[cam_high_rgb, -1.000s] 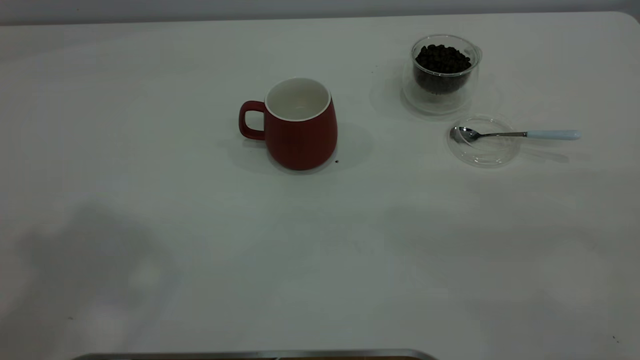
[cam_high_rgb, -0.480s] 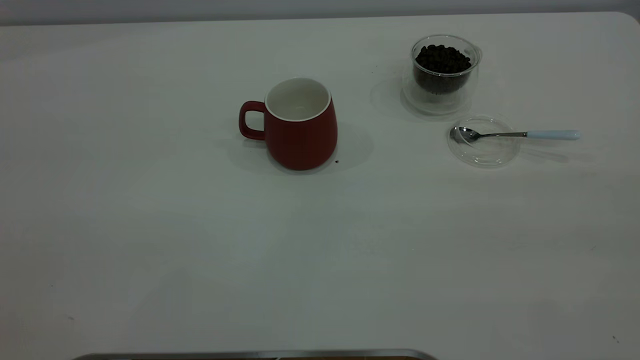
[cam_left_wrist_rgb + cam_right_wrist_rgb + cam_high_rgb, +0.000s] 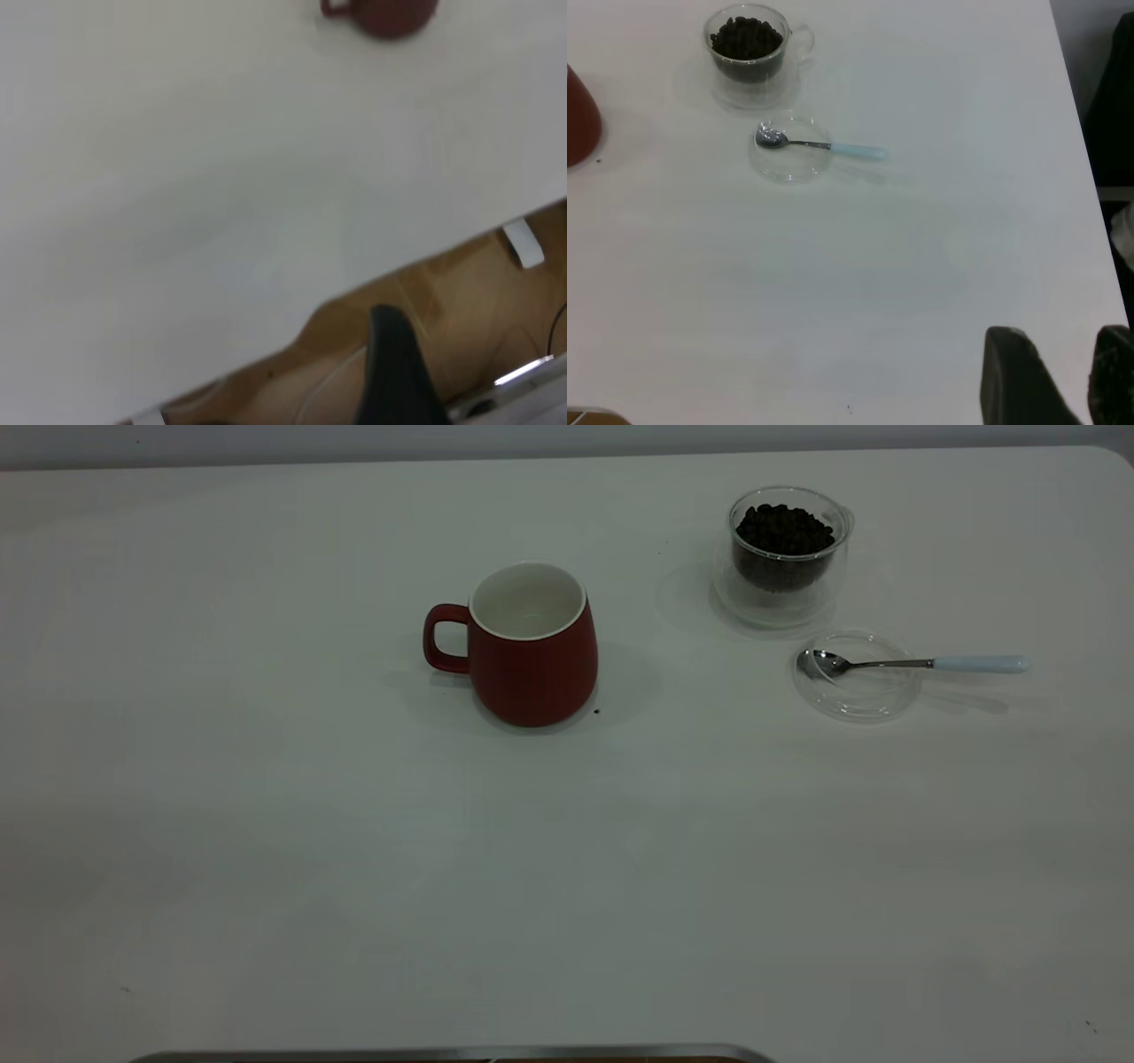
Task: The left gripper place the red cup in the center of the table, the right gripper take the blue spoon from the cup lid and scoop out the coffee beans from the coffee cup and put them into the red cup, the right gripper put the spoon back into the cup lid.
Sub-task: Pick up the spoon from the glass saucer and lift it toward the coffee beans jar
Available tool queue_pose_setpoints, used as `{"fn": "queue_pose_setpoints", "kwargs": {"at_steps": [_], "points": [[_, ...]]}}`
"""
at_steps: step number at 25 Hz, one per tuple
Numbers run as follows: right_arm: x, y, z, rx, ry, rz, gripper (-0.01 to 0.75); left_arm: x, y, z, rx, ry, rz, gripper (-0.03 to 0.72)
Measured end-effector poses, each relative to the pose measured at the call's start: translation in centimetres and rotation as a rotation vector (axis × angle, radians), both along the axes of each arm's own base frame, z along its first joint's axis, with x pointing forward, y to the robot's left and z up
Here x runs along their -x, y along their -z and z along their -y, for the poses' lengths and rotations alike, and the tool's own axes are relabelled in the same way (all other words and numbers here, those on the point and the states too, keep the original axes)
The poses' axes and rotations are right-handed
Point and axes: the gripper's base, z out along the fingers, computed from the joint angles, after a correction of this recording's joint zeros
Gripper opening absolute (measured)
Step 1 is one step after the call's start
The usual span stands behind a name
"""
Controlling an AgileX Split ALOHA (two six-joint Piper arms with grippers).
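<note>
Red cup [image 3: 534, 646] upright mid-table [image 3: 354, 868]; blue spoon [image 3: 912, 663] rests on cup lid [image 3: 855, 691] (bowl inside). Right gripper [image 3: 1063, 376] parted, holding nothing; left gripper [image 3: 399, 372]: cannot tell if open or closed, holding nothing.

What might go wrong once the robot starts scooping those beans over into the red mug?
The blue spoon only leans on the clear cup lid, so a grab at its handle might tip it off. The coffee beans are heaped high in the coffee cup; some may spill before reaching the red cup.

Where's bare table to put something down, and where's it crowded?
Bare: the whole table left of and in front of the red cup, plus the gap between it and the cup lid. Crowded: coffee cup, lid and blue spoon clustered together.
</note>
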Motion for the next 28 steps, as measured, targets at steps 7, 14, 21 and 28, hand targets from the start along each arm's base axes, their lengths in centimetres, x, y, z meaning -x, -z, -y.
{"fn": "queue_pose_setpoints", "kwargs": {"at_steps": [7,14,21,28], "points": [[0.0,0.0,0.0,0.000,0.000,0.000,0.240,0.8,1.7,0.0,-0.011,-0.166,0.042,0.533],[0.0,0.0,0.0,0.000,0.000,0.000,0.240,1.7,2.0,0.0,-0.005,-0.340,0.144,0.533],[0.0,0.0,0.0,0.000,0.000,0.000,0.240,2.1,2.5,0.1,-0.007,-0.399,0.160,0.533],[0.0,0.0,0.0,0.000,0.000,0.000,0.240,2.1,2.6,0.1,-0.005,-0.401,0.157,0.533]]}}
